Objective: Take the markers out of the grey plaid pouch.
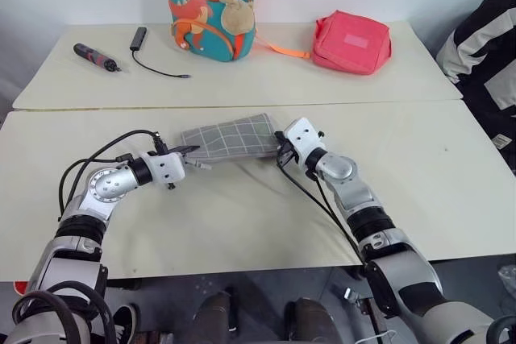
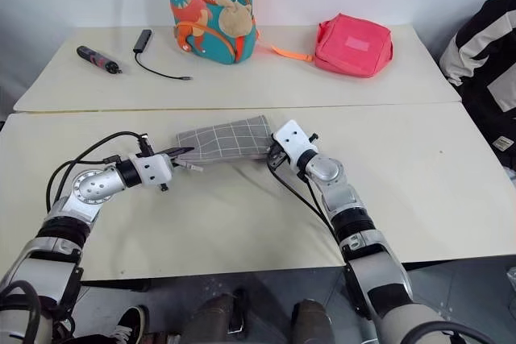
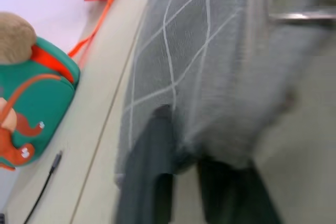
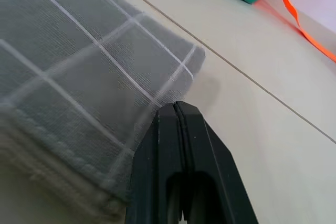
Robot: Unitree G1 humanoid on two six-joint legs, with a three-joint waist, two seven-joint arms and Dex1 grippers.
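The pouch (image 1: pixel 231 137) lies mid-worktop (image 1: pixel 242 223), pinched at its three o'clock end by the right gripper (image 1: pixel 282 149) and at its nine o'clock end by the left gripper (image 1: pixel 187 151), so opening its zipper likely comes next.

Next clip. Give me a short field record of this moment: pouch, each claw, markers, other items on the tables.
pouch: grey plaid pouch lies flat on the near table, between the two claws
left claw: left claw shut on the pouch's left end
right claw: right claw shut on the pouch's right end, fabric pinched
markers: none seen outside the pouch
far table: dinosaur backpack, pink-red bag, dark-and-pink tool, black cable
person: striped sleeve at the right edge
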